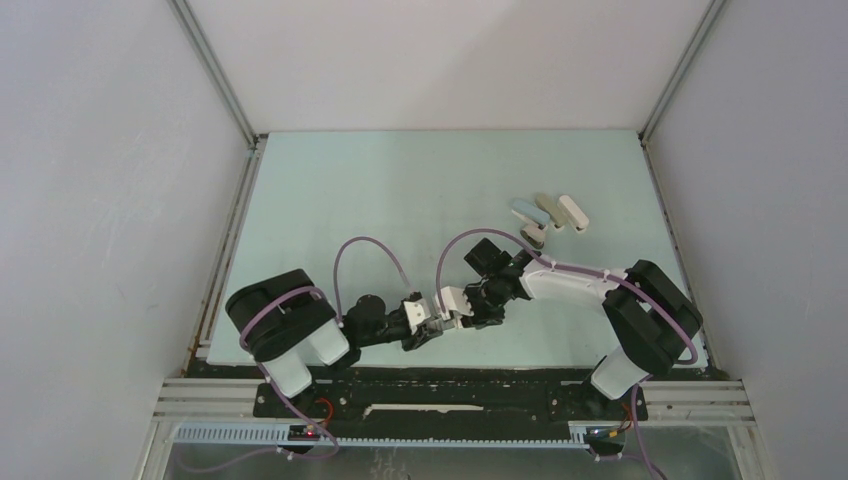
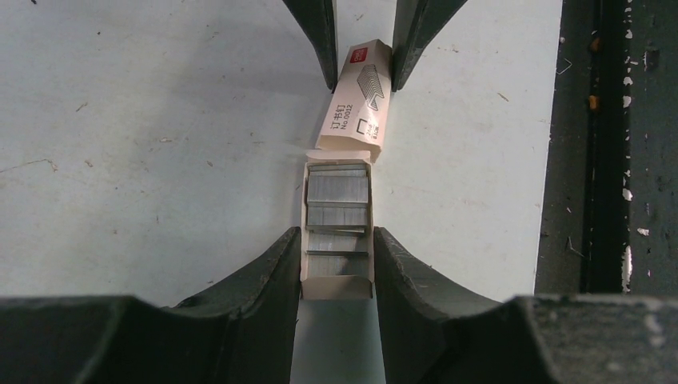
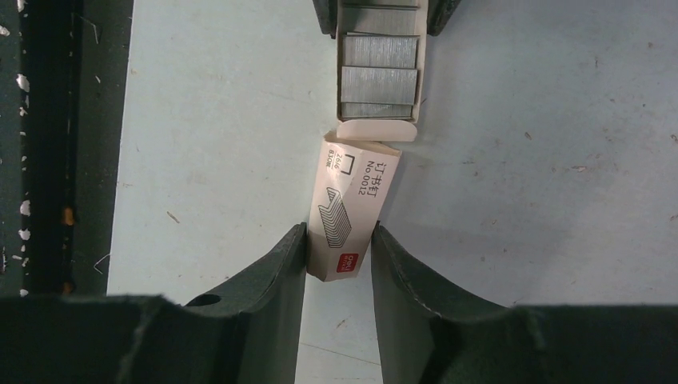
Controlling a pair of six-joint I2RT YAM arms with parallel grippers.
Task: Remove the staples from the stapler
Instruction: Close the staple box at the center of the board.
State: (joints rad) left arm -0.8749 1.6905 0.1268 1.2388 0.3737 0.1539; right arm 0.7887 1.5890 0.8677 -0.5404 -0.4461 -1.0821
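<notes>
Light-blue slim stapler point(image 1: 527, 209) lay closed at the far right of the worktop point(image 1: 400, 190). From the left wrist, the left hand point(image 2: 337, 260) clamped an open cardboard tray point(image 2: 337, 286) of grey metal staple strips point(image 2: 338, 188). From the right wrist, the right hand point(image 3: 340, 256) pinched its pale printed sleeve point(image 3: 352, 200); any tilt might spill strips.

Stapler point(image 1: 546, 214) closed; staples point(image 2: 337, 192) boxed
Light-blue stapler lies far right, closed; grey strips lie flat in an open cardboard tray point(image 2: 304, 240).
</notes>
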